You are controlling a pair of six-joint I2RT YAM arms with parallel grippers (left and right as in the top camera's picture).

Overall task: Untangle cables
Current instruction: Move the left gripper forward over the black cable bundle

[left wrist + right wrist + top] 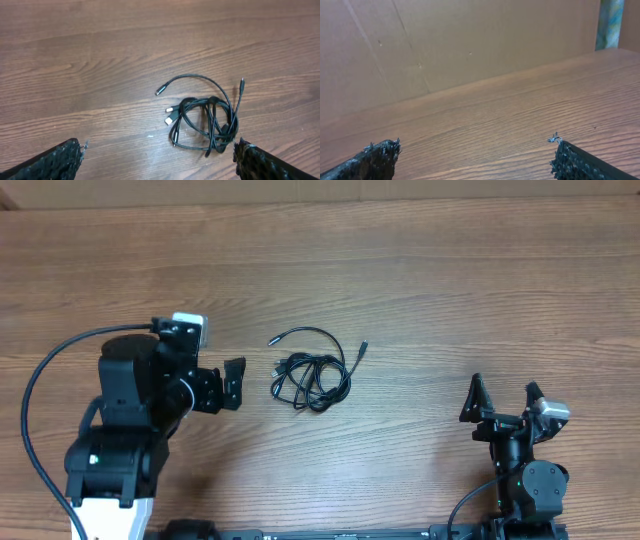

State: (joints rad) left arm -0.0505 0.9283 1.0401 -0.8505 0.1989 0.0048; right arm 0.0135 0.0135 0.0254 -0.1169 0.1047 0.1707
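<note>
We see the cables [312, 375] lying as one small knotted bundle near the middle of the wooden tabletop [450, 280], touched by nothing. From the knot, one strand arcs out toward 11 o'clock and ends in a plug, and another plug end pokes out at 2 o'clock. The left jaws stand wide apart and empty at the bundle's 9 o'clock, near it but not touching. The right jaws, also spread wide and empty, sit well apart toward 4 o'clock, facing the back wall.
</note>
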